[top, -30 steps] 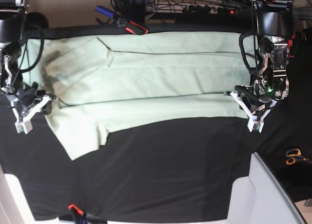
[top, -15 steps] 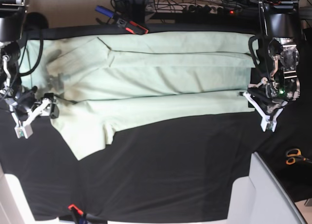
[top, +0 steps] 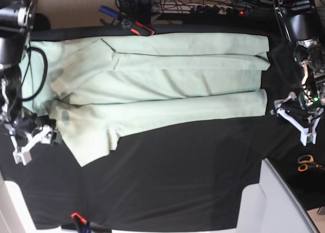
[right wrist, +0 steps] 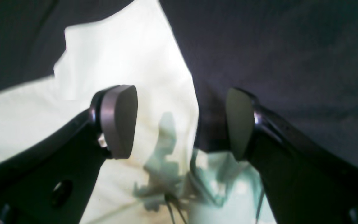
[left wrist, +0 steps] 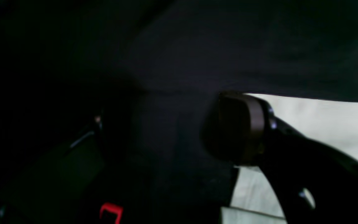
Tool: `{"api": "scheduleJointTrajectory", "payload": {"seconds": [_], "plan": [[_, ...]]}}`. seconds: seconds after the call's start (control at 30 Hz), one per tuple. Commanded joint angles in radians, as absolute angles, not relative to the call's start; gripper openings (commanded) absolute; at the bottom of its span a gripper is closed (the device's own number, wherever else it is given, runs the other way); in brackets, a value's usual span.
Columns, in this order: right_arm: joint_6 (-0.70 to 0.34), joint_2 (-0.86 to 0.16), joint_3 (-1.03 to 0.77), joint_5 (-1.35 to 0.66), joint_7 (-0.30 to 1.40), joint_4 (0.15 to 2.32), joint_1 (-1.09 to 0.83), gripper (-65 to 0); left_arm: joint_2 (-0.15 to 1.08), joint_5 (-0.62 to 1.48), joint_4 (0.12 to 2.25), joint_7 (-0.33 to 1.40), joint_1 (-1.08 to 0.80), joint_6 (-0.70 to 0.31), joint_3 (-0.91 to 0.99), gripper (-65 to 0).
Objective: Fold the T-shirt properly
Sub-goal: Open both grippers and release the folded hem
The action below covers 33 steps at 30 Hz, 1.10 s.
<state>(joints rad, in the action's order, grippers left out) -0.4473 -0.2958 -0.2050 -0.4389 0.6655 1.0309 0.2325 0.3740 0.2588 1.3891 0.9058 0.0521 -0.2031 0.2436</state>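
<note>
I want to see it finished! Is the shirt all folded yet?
Not yet. The T-shirt has its long sides folded in, making a band across the black table cover. Both claws, left and right, are open and empty beside its ends. One sleeve sticks out, and folding it shorter remains.

Base view looks straight down on the whole table (top: 167, 177). Both wrist views sit close, low over the cloth; all three share the T-shirt (top: 162, 86) (right wrist: 129, 56) (left wrist: 322, 124)
</note>
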Motion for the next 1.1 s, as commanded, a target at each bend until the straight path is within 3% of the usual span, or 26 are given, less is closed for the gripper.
{"api": "scheduleJointTrajectory", "payload": {"seconds": [0.0, 0.43, 0.57, 0.8, 0.97, 1.07], "plan": [[-0.453, -0.311, -0.208, -0.443, 0.651, 1.009, 0.265, -22.8, 0.392, 0.266, 1.408, 0.895, 0.064, -0.208, 0.259, -18.3], [-0.455, -0.263, -0.213, -0.245, 0.651, 0.975, 0.262, -23.5, 0.409, 0.266, 1.399, 0.894, 0.041, -0.209, 0.331, -18.5], [-0.455, -0.263, -0.211, -0.245, 0.651, 0.975, 0.251, -35.1, 0.404, 0.275, 1.399, 0.894, 0.042, -0.209, 0.331, -18.5], [-0.455, -0.263, -0.211, -0.243, 0.654, 0.974, 0.251, -62.7, 0.389, 0.275, 1.348, 0.895, 0.084, -0.209, 0.329, -18.1], [-0.455, -0.263, -0.211, -0.243, 0.654, 0.974, 0.251, -65.0, 0.360, 0.275, 1.196, 0.889, 0.182, -0.211, 0.329, -18.0], [-0.455, -0.263, -0.211, -0.243, 0.654, 0.974, 0.251, -65.0, 0.337, 0.275, 1.125, 0.886, 0.240, -0.214, 0.311, -12.8]]}}
